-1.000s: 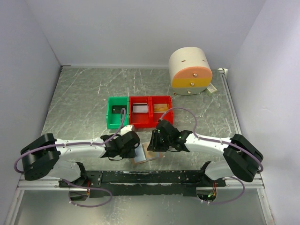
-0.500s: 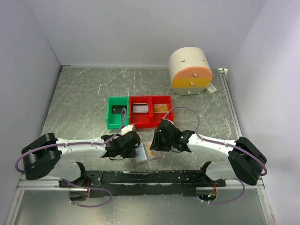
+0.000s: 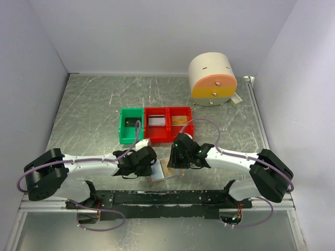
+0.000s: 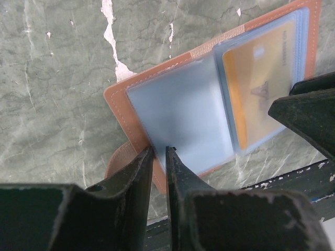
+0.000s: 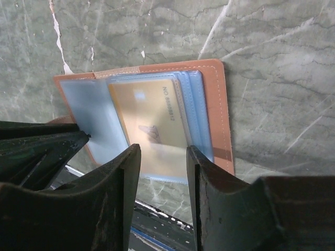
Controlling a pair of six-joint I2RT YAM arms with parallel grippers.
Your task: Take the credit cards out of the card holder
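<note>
The tan card holder [image 3: 163, 172] lies open on the table near the front edge, pale blue-grey sleeves up. In the left wrist view my left gripper [image 4: 159, 151] is shut on the near left edge of the card holder [image 4: 118, 97]. A gold-brown credit card [image 4: 259, 89] sits in its right-hand sleeve. In the right wrist view my right gripper [image 5: 163, 151] is open, its jaws just above the near end of the gold-brown card [image 5: 152, 115] in the card holder [image 5: 214, 104]. From above, the left gripper [image 3: 150, 166] and right gripper [image 3: 175, 161] flank the holder.
A green bin [image 3: 131, 138] holds a dark card [image 3: 129, 123]. Two red bins [image 3: 157, 138] hold a silver-grey card [image 3: 156, 121] and a gold-brown card [image 3: 179, 120]. A cream cylinder with an orange band [image 3: 211, 78] stands at the back right. A black rail [image 3: 167, 197] runs along the front.
My right gripper has shifted slightly left and nearer over the holder's right half. The left gripper and the holder have stayed put.
</note>
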